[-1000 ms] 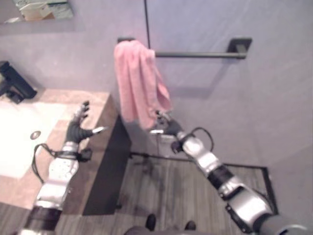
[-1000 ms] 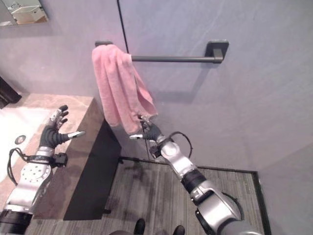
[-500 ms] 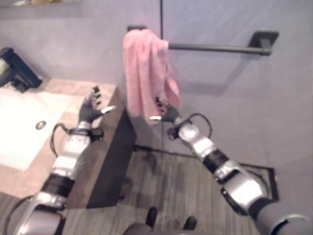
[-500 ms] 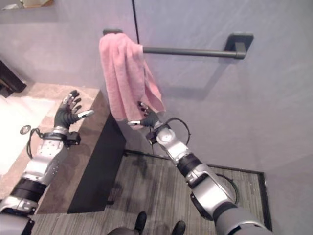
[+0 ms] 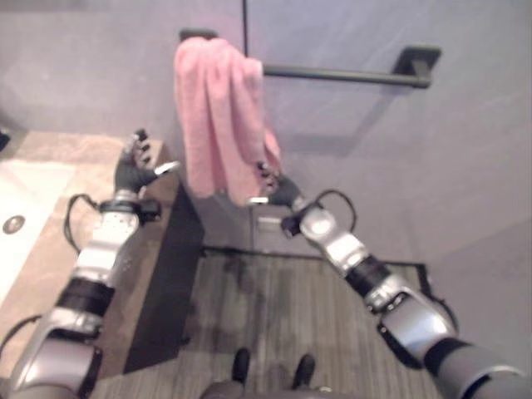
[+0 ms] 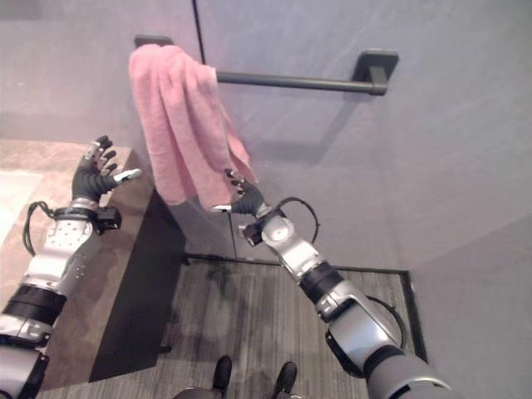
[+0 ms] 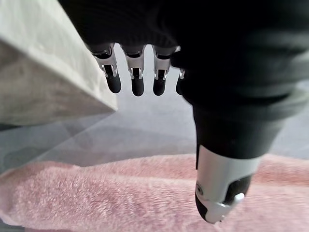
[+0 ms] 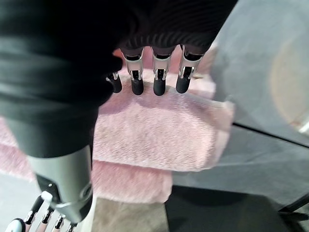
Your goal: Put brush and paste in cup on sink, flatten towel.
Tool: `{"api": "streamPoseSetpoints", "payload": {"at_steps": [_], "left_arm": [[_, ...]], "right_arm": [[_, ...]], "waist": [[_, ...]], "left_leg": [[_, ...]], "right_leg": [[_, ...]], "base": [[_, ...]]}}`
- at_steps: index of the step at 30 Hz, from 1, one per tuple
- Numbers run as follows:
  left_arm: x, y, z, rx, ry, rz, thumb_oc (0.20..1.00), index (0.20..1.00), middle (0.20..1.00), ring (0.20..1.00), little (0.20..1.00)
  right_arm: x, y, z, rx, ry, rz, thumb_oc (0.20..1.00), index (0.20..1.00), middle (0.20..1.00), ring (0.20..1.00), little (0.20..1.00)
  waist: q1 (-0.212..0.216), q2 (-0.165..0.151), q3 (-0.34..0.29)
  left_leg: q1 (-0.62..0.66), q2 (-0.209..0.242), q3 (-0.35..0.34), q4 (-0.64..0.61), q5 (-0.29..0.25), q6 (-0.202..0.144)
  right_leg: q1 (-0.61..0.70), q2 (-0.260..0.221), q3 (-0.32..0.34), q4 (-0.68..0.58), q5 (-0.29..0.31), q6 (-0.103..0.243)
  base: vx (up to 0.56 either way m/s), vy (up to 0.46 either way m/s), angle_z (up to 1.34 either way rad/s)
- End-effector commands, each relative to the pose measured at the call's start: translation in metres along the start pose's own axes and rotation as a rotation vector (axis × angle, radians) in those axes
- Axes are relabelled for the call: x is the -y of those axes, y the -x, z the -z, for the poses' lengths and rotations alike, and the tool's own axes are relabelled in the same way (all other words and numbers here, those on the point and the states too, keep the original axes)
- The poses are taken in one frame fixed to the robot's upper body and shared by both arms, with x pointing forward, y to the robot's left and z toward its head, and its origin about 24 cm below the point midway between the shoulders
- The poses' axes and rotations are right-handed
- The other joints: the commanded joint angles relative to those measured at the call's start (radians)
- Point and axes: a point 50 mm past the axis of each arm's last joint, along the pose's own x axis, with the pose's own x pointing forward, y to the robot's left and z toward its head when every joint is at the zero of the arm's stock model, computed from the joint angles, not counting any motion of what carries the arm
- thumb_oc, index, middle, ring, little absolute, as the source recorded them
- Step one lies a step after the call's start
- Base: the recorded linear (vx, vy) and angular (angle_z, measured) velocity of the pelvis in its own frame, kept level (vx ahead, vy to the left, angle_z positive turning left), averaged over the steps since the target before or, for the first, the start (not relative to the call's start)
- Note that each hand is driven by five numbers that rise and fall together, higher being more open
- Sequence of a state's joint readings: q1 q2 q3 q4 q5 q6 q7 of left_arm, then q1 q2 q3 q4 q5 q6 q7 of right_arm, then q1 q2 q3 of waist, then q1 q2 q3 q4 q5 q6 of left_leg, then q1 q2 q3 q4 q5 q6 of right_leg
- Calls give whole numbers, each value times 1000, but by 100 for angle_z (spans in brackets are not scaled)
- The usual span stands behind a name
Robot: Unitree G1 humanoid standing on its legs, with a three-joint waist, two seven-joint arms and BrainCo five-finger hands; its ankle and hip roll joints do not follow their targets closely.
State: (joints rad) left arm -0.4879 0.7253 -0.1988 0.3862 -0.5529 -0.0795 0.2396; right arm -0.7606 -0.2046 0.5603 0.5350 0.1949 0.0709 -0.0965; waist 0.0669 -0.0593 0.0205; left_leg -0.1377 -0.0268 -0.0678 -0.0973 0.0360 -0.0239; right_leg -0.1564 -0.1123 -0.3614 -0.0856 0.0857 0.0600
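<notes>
Towel [image 6: 179,125] hangs bunched at rail's [image 6: 291,81] left end, both hands' fingers spread, empty, flanking its lower edge.

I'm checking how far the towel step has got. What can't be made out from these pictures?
- Whether the right hand touches the pink towel: its fingertips overlap the lower edge in both eye views.
- The left end of the towel bar: covered by the bunched towel.
- The sink: cut off by the eye view's edge.
- The gap between left hand and towel.
</notes>
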Motion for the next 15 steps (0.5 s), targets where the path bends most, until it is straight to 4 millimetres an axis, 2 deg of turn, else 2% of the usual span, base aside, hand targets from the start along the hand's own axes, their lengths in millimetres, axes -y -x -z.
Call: {"api": "streamPoseSetpoints", "payload": {"at_steps": [1, 13, 14, 15], "left_arm": [[-13, -24, -44, 142, -21, -60, 1000, 1000, 1000, 1000, 1000], [-17, -41, -56, 132, -38, -86, 1000, 1000, 1000, 1000, 1000], [-17, -42, -57, 132, -41, -85, 740, 740, 740, 740, 740], [-17, -42, -57, 132, -41, -84, 677, 677, 677, 677, 677]], "right_arm": [[1, -1, -29, 147, 1, 2, 1000, 1000, 1000, 1000, 1000], [-14, 1, -33, 177, -52, -49, 1000, 1000, 1000, 1000, 1000], [-15, 1, -34, 182, -52, -54, 1000, 1000, 1000, 1000, 1000], [-15, 1, -34, 182, -52, -54, 1000, 1000, 1000, 1000, 1000]], "waist": [[17, 5, 6], [6, 5, -1], [5, 4, -1], [6, 4, -1]], "left_leg": [[17, -30, 50, 10, -80, 78], [23, -27, 90, 10, -91, 84], [21, -26, 92, 10, -91, 84], [20, -26, 93, 10, -91, 84]], "right_leg": [[71, -57, -7, 12, 15, 102], [57, -55, 29, -2, 42, 115], [54, -55, 32, -2, 45, 116], [53, -55, 33, -2, 45, 116]], "base": [[54, 52, -9], [47, 35, -13], [24, 21, -10], [14, 16, -10]]}}
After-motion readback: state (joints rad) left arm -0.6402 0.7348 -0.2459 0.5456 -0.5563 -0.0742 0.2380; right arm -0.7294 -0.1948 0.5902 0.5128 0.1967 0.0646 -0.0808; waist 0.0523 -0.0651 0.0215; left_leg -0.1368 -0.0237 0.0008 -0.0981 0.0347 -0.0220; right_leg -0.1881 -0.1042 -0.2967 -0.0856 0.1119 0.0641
